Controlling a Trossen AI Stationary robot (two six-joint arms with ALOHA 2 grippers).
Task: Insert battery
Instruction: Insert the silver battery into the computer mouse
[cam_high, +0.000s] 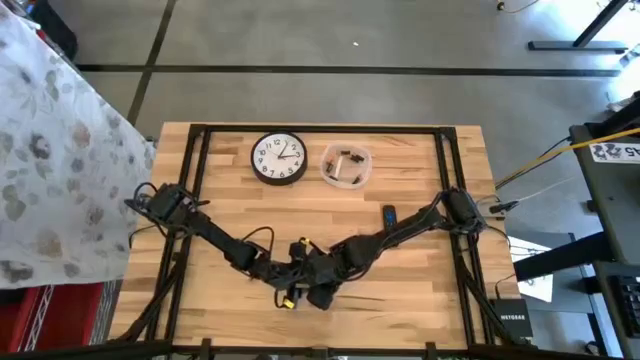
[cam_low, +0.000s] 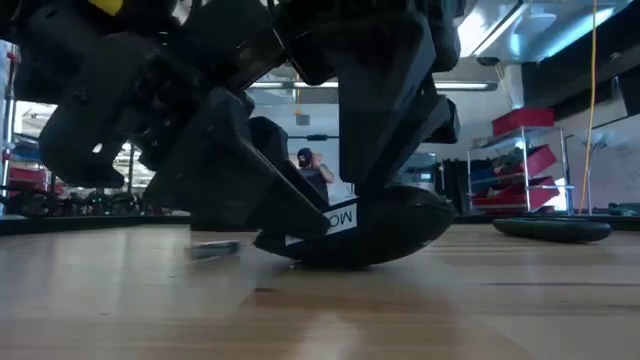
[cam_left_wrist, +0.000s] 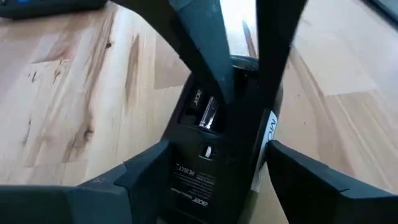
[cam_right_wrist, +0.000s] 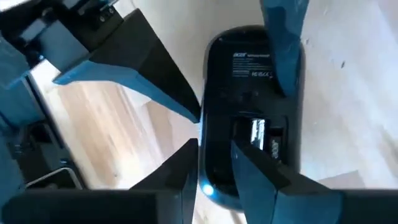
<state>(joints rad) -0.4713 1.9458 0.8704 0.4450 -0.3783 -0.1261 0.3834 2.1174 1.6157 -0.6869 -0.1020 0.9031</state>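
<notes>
A black computer mouse (cam_left_wrist: 205, 180) lies belly up on the wooden table near its front middle, resting on its rounded back (cam_low: 385, 235). Its battery bay is open, and a silvery battery (cam_left_wrist: 208, 112) lies inside it (cam_right_wrist: 256, 134). My left gripper (cam_left_wrist: 217, 158) is shut on the mouse. My right gripper (cam_right_wrist: 214, 146) hovers over the bay from the opposite side, its fingers a little apart with nothing between them. One right fingertip (cam_left_wrist: 222, 90) stands at the battery's end; I cannot tell whether it touches. My left gripper pinches the mouse across its width, one finger (cam_left_wrist: 146, 171) on each long side (cam_right_wrist: 205, 93), near the end with the printed label. The fingers slant down from the table's left. The mouse stays on the table, belly up, slightly tilted.
A wall clock (cam_high: 278, 158) lies flat at the far middle, beside a clear tub (cam_high: 346, 166) of small parts. A small dark piece (cam_high: 389, 214) lies right of centre. Both arms crowd the front middle. A person stands in the room beyond (cam_low: 305, 165).
</notes>
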